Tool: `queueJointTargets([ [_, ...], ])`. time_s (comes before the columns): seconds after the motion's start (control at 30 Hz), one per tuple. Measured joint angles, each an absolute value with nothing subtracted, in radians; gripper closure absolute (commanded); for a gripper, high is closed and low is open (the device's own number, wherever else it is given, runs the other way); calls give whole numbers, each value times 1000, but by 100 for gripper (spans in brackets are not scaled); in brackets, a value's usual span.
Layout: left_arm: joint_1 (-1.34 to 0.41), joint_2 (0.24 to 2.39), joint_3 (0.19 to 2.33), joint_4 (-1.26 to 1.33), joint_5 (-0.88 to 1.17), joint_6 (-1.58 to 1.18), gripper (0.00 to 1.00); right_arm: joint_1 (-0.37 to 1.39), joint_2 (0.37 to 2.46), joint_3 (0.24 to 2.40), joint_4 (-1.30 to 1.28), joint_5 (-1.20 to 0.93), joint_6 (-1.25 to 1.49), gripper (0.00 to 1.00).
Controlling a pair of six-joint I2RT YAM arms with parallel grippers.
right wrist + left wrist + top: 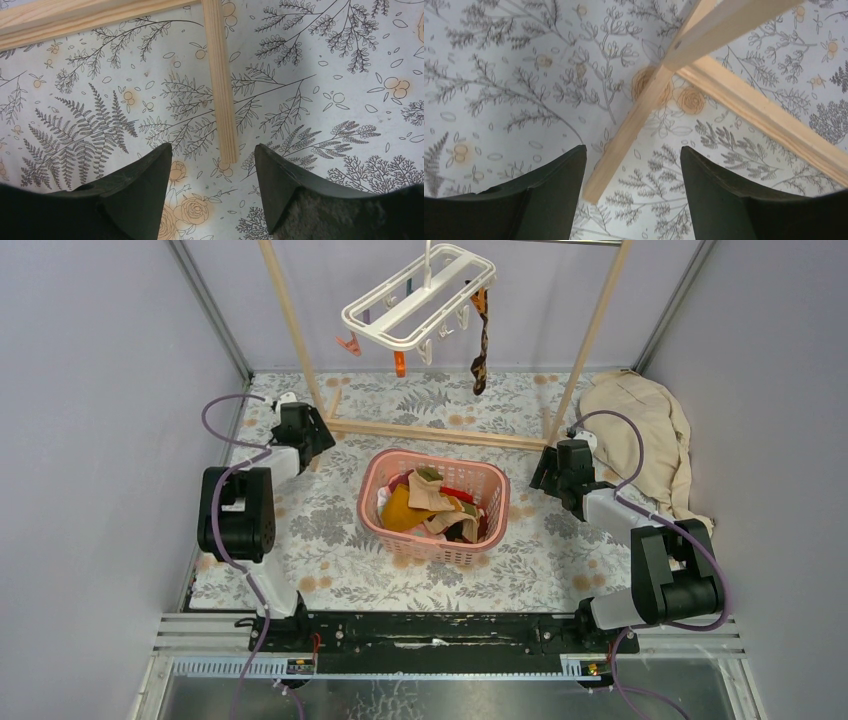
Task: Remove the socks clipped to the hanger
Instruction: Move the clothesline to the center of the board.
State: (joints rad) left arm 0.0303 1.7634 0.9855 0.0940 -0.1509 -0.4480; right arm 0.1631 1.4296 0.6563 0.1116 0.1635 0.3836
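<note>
The white hanger (420,295) hangs tilted from the rod at the top of the top view. One dark brown patterned sock (481,340) dangles from a clip at its right end. Other clips hang empty, among them an orange one (399,364). More socks (432,502), mustard, tan and red, lie piled in a pink basket (372,480) on the table. My left gripper (312,435) (633,152) is open and empty, low over the table by the rack's left foot. My right gripper (560,472) (213,150) is open and empty by the right foot.
A wooden rack (300,340) carries the hanger; its left foot (634,125) and base rail (764,120) lie just ahead of the left fingers, its right foot (220,85) ahead of the right ones. A large beige cloth (645,435) lies at the back right. Grey walls enclose the table.
</note>
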Motion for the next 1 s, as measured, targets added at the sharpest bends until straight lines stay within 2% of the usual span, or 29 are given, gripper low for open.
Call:
queueJointTargets([
  [0.17, 36, 1849, 1099, 10, -131, -409, 32, 163, 1430, 656, 110, 163, 384, 32],
  [0.4, 38, 1902, 1124, -95, -112, -371, 41, 163, 1430, 656, 99, 157, 384, 33],
  [0.57, 37, 1901, 1130, -135, -126, -347, 81, 163, 1430, 656, 96, 140, 385, 33],
  [0.6, 37, 1900, 1130, -136, -124, -340, 88, 163, 1430, 656, 95, 138, 387, 34],
  [0.63, 37, 1895, 1126, -137, -112, -317, 90, 163, 1430, 656, 95, 136, 387, 34],
  [0.77, 23, 1859, 1088, -151, -95, -269, 94, 163, 1430, 656, 94, 136, 390, 33],
  [1.0, 20, 1784, 994, -149, -124, -299, 92, 163, 1423, 656, 91, 136, 392, 34],
])
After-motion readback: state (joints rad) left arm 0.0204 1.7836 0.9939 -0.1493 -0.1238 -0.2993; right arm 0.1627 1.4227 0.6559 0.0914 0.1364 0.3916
